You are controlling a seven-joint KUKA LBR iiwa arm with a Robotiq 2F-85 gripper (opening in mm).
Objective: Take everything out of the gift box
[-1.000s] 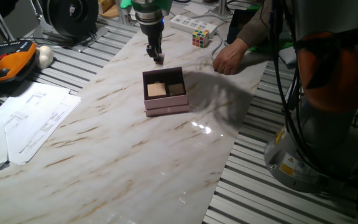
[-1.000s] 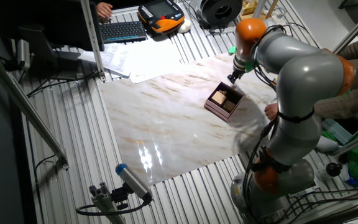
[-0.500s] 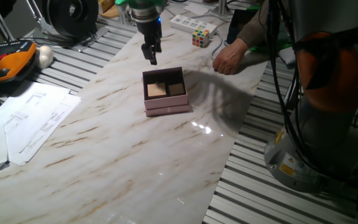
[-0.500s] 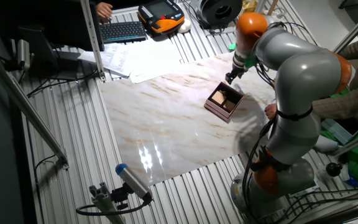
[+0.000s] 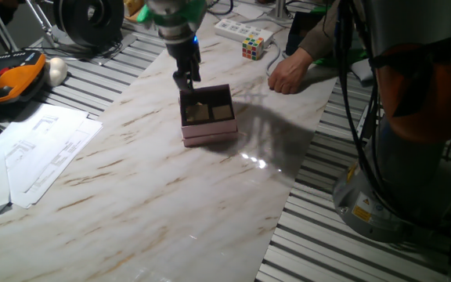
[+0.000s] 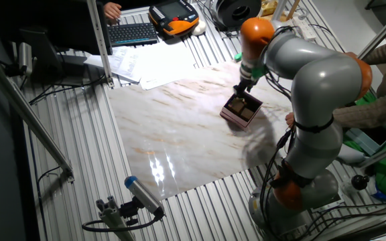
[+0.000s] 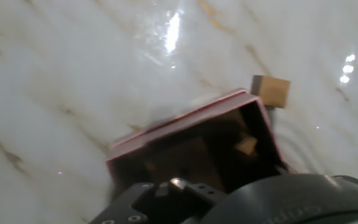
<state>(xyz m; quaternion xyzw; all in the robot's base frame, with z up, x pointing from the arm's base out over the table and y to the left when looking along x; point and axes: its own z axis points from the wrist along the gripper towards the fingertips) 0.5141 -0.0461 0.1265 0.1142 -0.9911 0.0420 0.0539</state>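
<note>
Since half a second ago, the gripper (image 5: 185, 78) has been swung from behind the box (image 5: 207, 114) to its far-left corner, and the box looks nudged slightly, though blur makes that uncertain. Inside the box, tan blocks (image 5: 198, 113) are seen against the dark lining; their number cannot be told. In the hand view one block (image 7: 271, 91) seems to lie just outside a corner of the box (image 7: 191, 151), though the other views show none on the table there, and a smaller one (image 7: 247, 145) is seen inside near that corner.

The blocks are judged light, stiff and fairly grippy bare wood, unlikely to be damaged; each is best taken across two flat opposite faces from above. The box is judged light cardboard, easily pushed by a finger that catches its low wall. The fingertips are not resolved, so the gripper's opening cannot be told. A person's hand (image 5: 290, 74) rests on the table to the right of and beyond the box, and a puzzle cube (image 5: 253, 48) farther behind it.
</note>
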